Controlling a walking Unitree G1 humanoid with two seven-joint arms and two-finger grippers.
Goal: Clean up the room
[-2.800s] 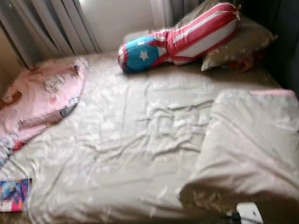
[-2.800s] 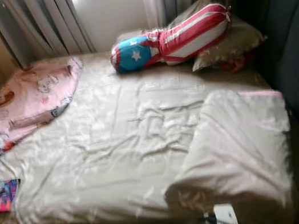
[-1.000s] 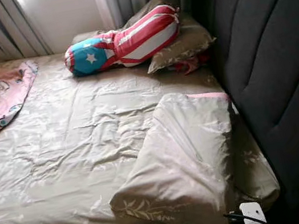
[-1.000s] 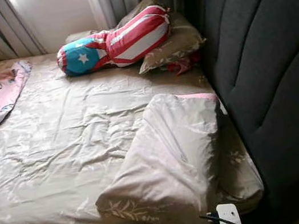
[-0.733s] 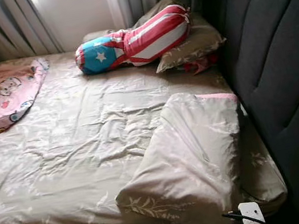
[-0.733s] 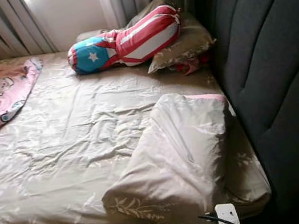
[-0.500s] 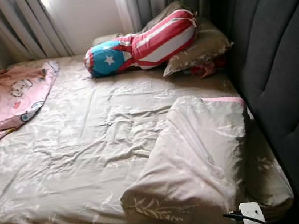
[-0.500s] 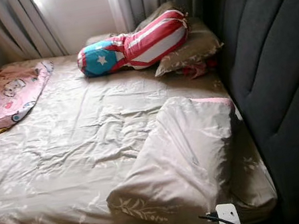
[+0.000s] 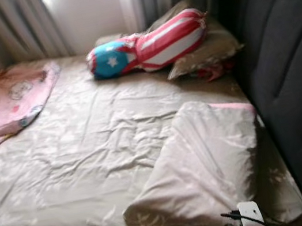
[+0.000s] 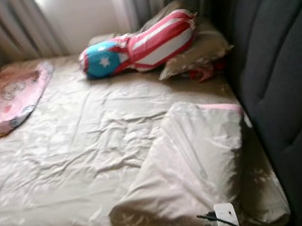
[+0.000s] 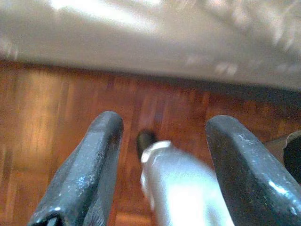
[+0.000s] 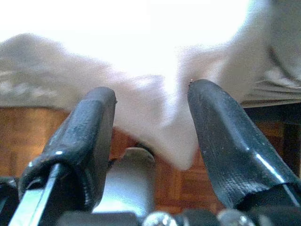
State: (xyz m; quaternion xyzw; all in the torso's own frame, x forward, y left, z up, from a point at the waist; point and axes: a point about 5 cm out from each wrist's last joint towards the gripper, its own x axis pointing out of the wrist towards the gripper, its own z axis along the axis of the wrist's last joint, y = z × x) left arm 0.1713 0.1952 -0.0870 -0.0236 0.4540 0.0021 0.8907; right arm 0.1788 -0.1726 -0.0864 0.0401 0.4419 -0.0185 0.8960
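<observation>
A bed with a crumpled beige sheet lies before me. A beige pillow rests askew at its near right, one corner past the bed's edge. A pink cartoon blanket is bunched at the far left. A red, white and blue bolster lies at the back on a second beige pillow, with a small red item beside it. My left gripper is open, low over the wooden floor by the bed's edge. My right gripper is open, just above the overhanging pillow corner.
A dark padded headboard runs along the bed's right side. Grey curtains and a bright window close off the back. Wooden floor runs along the bed's near edge.
The camera swung right, then back left and slightly forward, and the picture is now blurred. The bedding lies as before. The magazine seen earlier at the left has left the picture.
</observation>
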